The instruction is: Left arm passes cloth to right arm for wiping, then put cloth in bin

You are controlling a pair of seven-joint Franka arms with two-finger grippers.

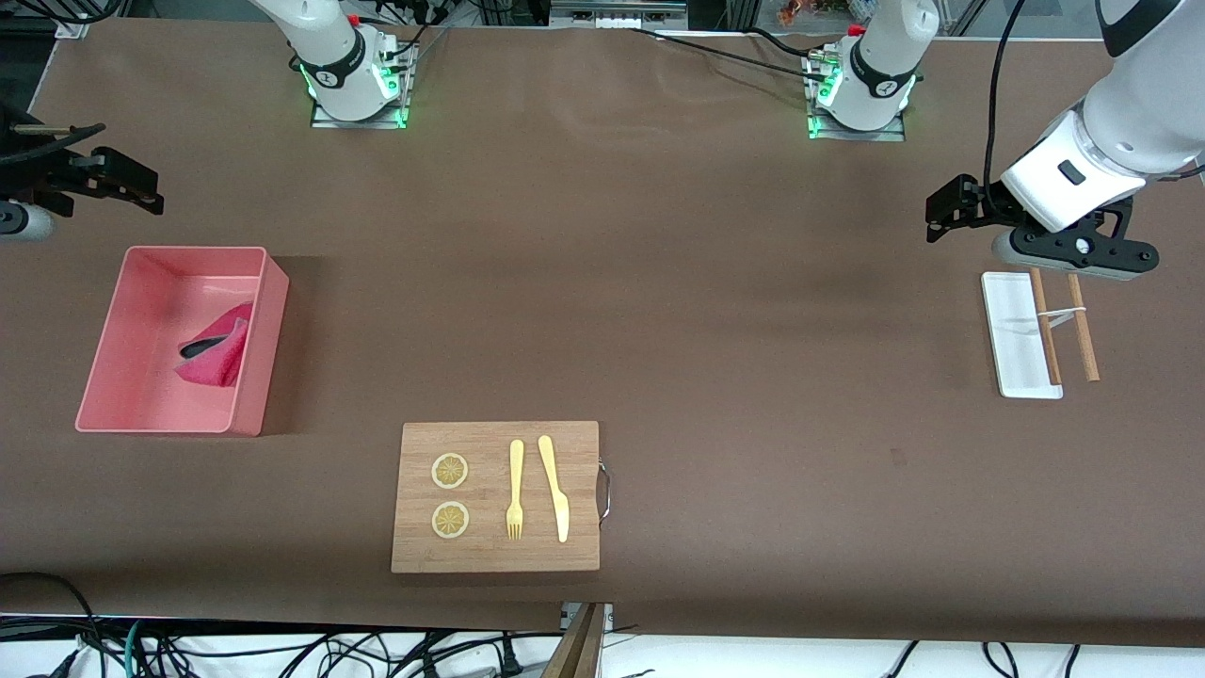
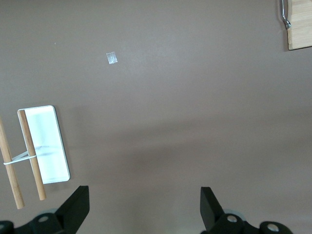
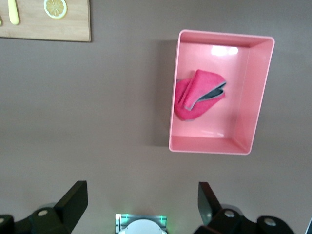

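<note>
The magenta-pink cloth lies crumpled inside the salmon-pink bin at the right arm's end of the table. The right wrist view also shows the cloth in the bin. My right gripper is open and empty, up over the bare table beside the bin, apart from it; its jaws stand wide in the right wrist view. My left gripper is open and empty, over the table beside the white board at the left arm's end; its jaws stand wide in the left wrist view.
A small white board has a pair of light wooden legs; both show in the left wrist view, board and legs. A wooden cutting board with two lemon slices, a fork and a knife lies near the front camera.
</note>
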